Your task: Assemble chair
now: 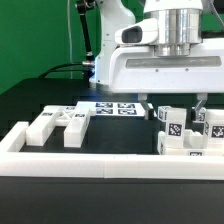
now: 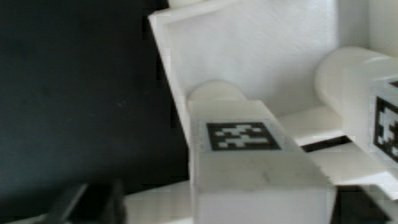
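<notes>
on exterior view's right, claw hangs over tagged chair pieces; fingers apart, grip unclear.

About five chair pieces, one marker board, one rail.

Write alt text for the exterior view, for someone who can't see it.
A white robot gripper, jaws apart, hangs over a cluster of chunky matte-white tagged chair blocks at the exterior view's right. More white blocks lie at its left on the black table.
</notes>
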Motion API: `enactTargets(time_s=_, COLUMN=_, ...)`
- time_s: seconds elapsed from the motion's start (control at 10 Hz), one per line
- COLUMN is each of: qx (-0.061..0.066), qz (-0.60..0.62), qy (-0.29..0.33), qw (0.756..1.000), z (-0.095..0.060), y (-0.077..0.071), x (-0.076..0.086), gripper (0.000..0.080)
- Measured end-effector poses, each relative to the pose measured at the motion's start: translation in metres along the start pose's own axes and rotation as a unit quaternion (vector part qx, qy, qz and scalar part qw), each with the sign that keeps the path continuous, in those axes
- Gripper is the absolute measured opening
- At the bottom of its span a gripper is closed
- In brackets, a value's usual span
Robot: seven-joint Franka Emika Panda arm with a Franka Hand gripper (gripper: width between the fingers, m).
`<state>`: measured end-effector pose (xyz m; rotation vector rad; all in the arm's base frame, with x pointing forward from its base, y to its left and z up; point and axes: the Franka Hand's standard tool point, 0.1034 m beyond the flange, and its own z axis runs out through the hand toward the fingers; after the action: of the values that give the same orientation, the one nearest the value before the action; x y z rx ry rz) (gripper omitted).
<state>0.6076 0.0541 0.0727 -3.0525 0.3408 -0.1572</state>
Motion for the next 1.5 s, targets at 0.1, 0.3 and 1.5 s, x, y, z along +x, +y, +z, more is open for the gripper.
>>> enactTargets(time_s=0.1, qx=0.000, qz=0.000, qy=0.000, qw=1.000, z=0.0000, y=0.0000, x=0.0000, gripper=0.0389)
enactTargets(time_s=0.3, qx=0.000, qz=0.003, qy=0.000, qw=1.000, z=0.0000, y=0.0000, x=0.0000, gripper=0.0288)
enactTargets(time_s=1.5, qx=0.005, qz=0.495, qy=-0.002, qw=0.869, z=0.0004, y=-0.0027, x=-0.0016, gripper=0.0291)
